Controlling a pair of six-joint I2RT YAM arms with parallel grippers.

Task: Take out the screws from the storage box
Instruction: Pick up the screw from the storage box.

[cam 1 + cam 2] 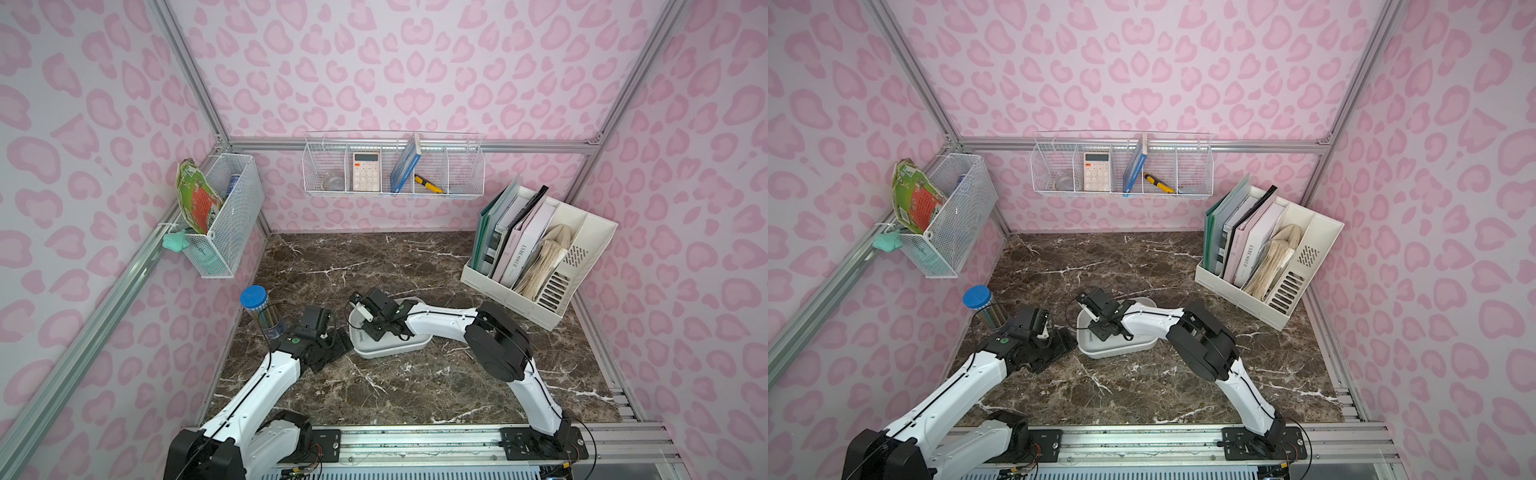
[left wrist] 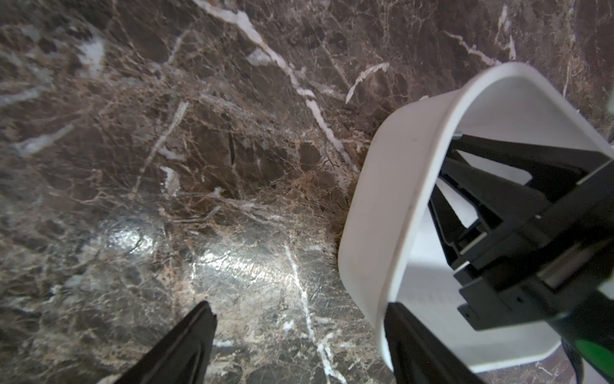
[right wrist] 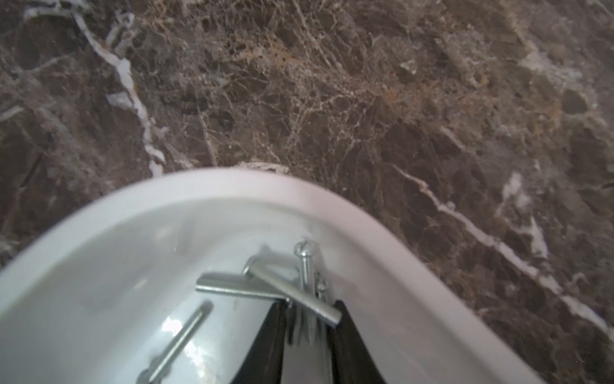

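Overhead, the worktop (image 1: 415, 386) carries the storage box (image 1: 395, 351). The right wrist view shows the right gripper (image 3: 310, 304), fingers pinched on the screws (image 3: 265, 289) in the box's corner. The left wrist view shows the left gripper (image 2: 299, 306), fingers spread beside its wall.

**Fig.** L-wrist view. Brown marble tabletop (image 2: 199, 149) w/ white veins fills most of the field. A bright glare patch (image 2: 232, 262) lies on it just ahead of the L gripper (image 2: 299, 309). The gripper's two black fingers (image 2: 186, 345) stand well apart, w/ bare marble btwn them. One finger overlaps the outer wall of the storage box (image 2: 382, 199); contact cannot be told. Box: white, rounded corner, smooth interior, standing on the marble. R gripper (image 2: 445, 166), black, reaches over the rim into the box, fingertips nr the inner wall.
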